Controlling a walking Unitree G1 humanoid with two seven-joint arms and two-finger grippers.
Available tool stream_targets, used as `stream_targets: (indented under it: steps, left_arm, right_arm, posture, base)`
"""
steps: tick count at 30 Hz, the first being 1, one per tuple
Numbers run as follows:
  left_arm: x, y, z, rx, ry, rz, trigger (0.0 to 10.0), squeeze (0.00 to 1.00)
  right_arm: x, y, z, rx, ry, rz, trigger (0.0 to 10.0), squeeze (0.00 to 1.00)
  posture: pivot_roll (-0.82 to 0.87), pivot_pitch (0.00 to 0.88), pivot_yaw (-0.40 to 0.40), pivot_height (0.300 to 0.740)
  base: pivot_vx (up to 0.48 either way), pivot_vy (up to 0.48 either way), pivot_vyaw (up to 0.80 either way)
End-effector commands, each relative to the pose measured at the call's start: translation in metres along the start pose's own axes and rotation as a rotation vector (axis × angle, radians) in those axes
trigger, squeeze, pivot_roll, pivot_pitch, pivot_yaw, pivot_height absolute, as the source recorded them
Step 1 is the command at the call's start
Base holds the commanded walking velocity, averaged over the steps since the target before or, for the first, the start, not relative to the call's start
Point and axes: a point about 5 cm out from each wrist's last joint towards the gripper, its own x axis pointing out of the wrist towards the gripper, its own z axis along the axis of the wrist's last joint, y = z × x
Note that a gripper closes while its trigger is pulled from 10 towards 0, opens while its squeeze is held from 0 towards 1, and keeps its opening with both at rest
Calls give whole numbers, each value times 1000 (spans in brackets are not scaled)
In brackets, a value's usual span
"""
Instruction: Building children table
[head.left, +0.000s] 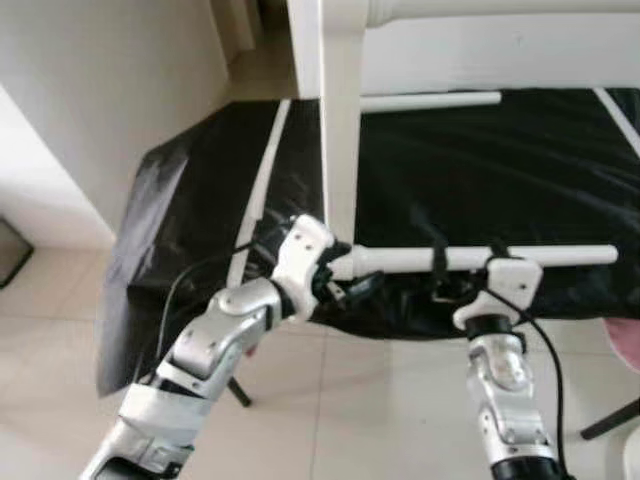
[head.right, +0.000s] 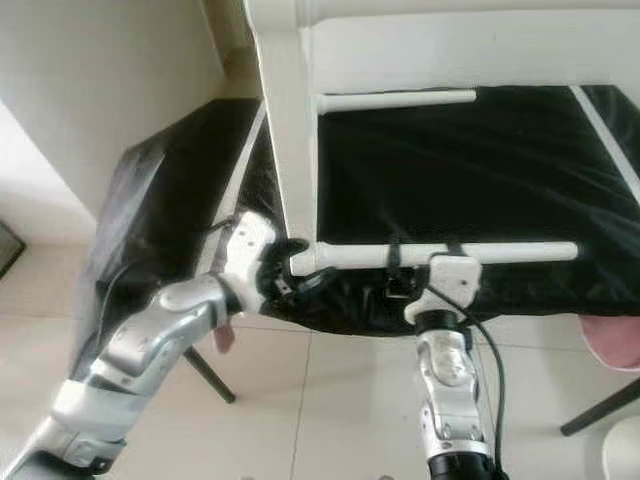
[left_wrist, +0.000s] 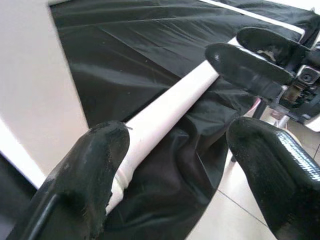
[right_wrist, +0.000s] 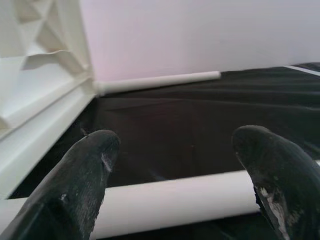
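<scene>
White table parts sit on a black sheet (head.left: 480, 160) spread over a work table (head.left: 380, 400). The table frame (head.left: 340, 120) is on its side, the tabletop standing on edge and running down toward the robot, with a white wall (head.left: 480, 50) across the back. A thin rod (head.left: 430, 100) already sticks out sideways from that tabletop up near the top.

Lower down, a second rod (head.left: 480, 259) lies level just above the sheet's near edge, its necked end right at the near end of the tabletop. Whether it's actually seated in the tabletop is hard to tell.

The left end effector (head.left: 335, 275) is at that necked end, right beside the tabletop. In the left wrist view its fingers (left_wrist: 95, 165) are spread fairly wide, one pad against the rod and the other well clear, so no real grip there.

The right end effector (head.left: 465, 262) is at about the middle of the same rod. From the right wrist view its fingers (right_wrist: 85, 170) straddle the rod with a wide gap, and the rod crosses between them low down. The head views show the black fingers hooked over the rod.

A pink thing (head.left: 627, 345) peeks in at the right edge on the floor.
</scene>
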Motion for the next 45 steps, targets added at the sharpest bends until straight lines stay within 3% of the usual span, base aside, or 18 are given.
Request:
stream_targets:
  steps: [1,4,10,17,22,28,33,35,45]
  left_arm:
    - [0,-2,-2,13,15,-73,10000,0]
    - [10,6,-4,48,22,-49,10000,0]
    - [19,17,4,50,-1,-18,10000,0]
    - [36,17,7,39,-26,46,10000,0]
    - [39,20,2,32,-16,92,10000,0]
    - [33,28,-3,31,4,132,10000,0]
    - [19,43,-6,40,21,183,10000,0]
    - [4,55,-12,51,48,229,10000,0]
    - [-28,68,-27,63,108,304,10000,0]
  right_arm:
    - [-2,-2,-1,13,15,-20,10000,0]
    - [-3,-11,4,-10,7,-68,10000,0]
    - [-5,-12,6,-15,11,-86,10000,0]
    - [-4,-12,10,-19,9,-95,10000,0]
    - [-4,-10,11,-17,14,-95,10000,0]
    - [-4,-9,11,-13,19,-91,10000,0]
    - [-3,-8,11,-4,30,-77,10000,0]
    - [0,-4,10,6,38,-53,10000,0]
    - [2,2,8,16,49,-18,10000,0]
  posture:
    - [-129,74,121,740]
    - [-149,77,130,740]
    - [-166,77,137,740]
    - [-173,74,133,740]
    - [-171,72,129,740]
    - [-160,75,117,740]
    - [-150,76,113,740]
    - [-135,75,104,740]
    - [-111,72,87,740]
  base:
    - [0,0,0]
    - [0,0,0]
    - [0,0,0]
    - [0,0,0]
    - [0,0,0]
    - [0,0,0]
    - [0,0,0]
    - [0,0,0]
    - [0,0,0]
